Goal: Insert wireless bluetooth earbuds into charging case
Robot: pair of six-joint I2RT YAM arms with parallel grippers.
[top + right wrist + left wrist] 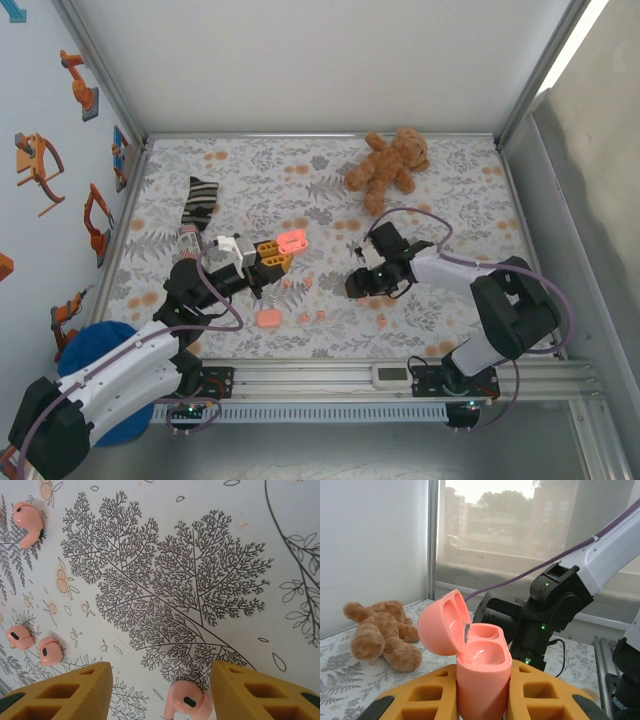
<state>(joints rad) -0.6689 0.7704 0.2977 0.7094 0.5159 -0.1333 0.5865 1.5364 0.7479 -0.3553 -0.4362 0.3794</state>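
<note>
Well, the left gripper point(482, 682) has its cut-out yellow jaws closed on a glossy, rounded pink charging case point(481, 652), its lid hinged open. Right of it, the right gripper point(161, 674) hangs with jaws spread wide over the flat fern-print cloth point(190, 570), one smooth salmon earbud point(184, 702) lying loose between them. Other earbuds point(49, 651) lie scattered to its left, with open cloth beyond.
</note>
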